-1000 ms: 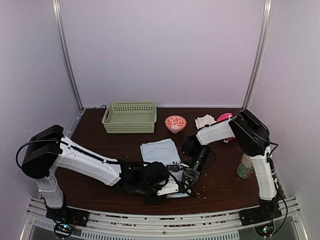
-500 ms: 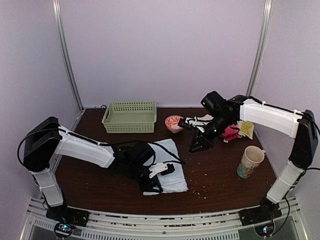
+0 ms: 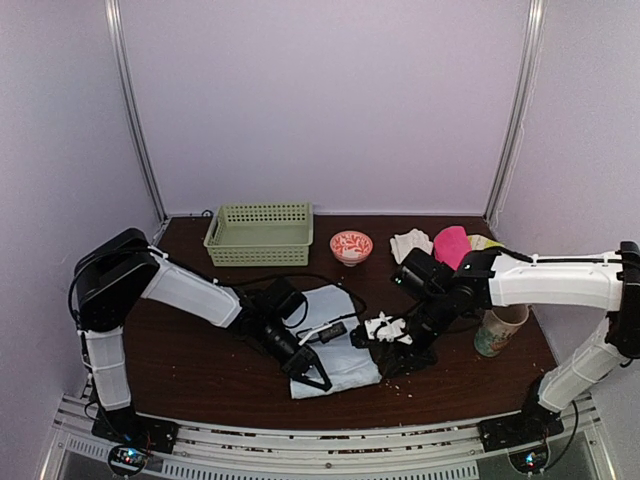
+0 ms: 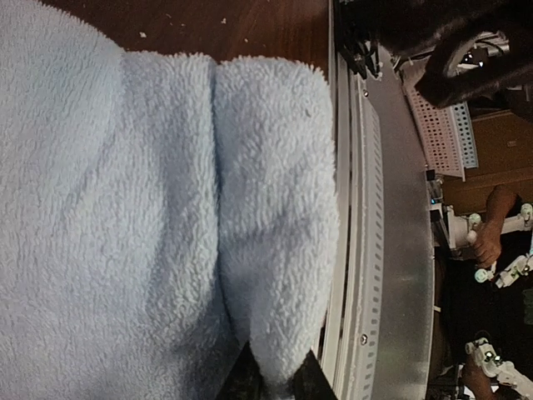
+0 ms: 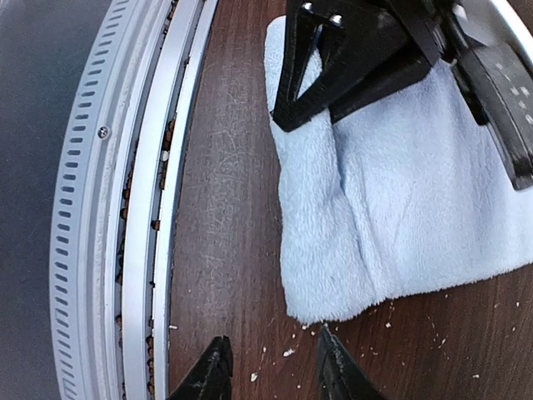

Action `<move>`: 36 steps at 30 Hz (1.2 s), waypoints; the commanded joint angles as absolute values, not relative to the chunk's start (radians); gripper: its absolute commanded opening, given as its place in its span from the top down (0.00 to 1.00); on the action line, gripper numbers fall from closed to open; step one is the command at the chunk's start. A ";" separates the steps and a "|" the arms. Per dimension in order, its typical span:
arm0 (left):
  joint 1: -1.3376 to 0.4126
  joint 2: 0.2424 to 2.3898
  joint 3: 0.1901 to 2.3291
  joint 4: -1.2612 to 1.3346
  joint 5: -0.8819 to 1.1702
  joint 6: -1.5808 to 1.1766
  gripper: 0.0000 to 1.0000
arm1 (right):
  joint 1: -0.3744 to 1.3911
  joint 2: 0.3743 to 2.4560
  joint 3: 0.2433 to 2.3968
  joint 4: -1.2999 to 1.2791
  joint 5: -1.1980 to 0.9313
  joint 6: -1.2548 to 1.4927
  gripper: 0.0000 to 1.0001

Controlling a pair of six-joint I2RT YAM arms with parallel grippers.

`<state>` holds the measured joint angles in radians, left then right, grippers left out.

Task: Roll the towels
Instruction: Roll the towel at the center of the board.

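A light blue towel lies flat on the dark table, its near edge folded up. It fills about half of the left wrist view. My left gripper is at the towel's near left corner, shut on a raised fold of the towel. My right gripper is open and empty, low over the table just off the towel's near right corner. Its fingertips straddle bare wood with crumbs. The left gripper also shows in the right wrist view.
A green basket and a red patterned bowl stand at the back. White, pink and yellowish cloths lie at the back right. A mug stands at right, behind the right forearm. The metal rail runs along the near edge.
The right arm swung from the back of the table down to the towel's near right corner. The left gripper rose a little at the towel's near edge, and the edge now stands folded up.
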<state>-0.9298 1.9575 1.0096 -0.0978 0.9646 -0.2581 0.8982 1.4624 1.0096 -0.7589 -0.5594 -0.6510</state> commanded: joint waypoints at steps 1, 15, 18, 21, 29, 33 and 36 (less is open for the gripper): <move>-0.918 1.990 1.030 -0.040 1.070 -0.312 0.88 | 1.003 1.468 0.971 -0.574 -0.374 -0.596 0.64; -0.914 2.027 1.026 -0.042 1.067 -0.308 0.87 | 1.129 1.687 0.987 -0.420 -0.323 -0.575 0.64; -0.914 2.033 1.024 -0.046 1.060 -0.303 0.86 | 1.129 1.711 0.991 -0.414 -0.339 -0.568 0.66; -0.913 2.040 1.026 -0.061 1.057 -0.294 0.84 | 1.130 1.727 0.995 -0.422 -0.360 -0.567 0.76; -0.900 1.870 0.937 -0.002 0.950 -0.267 0.58 | 1.087 1.765 1.085 -0.595 -0.504 -0.531 1.00; -0.856 1.769 0.907 -0.009 0.842 -0.292 0.54 | 1.039 1.805 1.167 -0.717 -0.635 -0.512 1.00; -0.840 1.674 0.859 0.016 0.729 -0.301 0.54 | 1.003 1.865 1.230 -0.797 -0.687 -0.524 1.00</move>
<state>-0.8658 1.7782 0.9092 -0.0475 0.8860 -0.2890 1.0443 1.8030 1.1614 -0.6460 -0.5564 -0.5346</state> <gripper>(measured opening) 0.461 0.032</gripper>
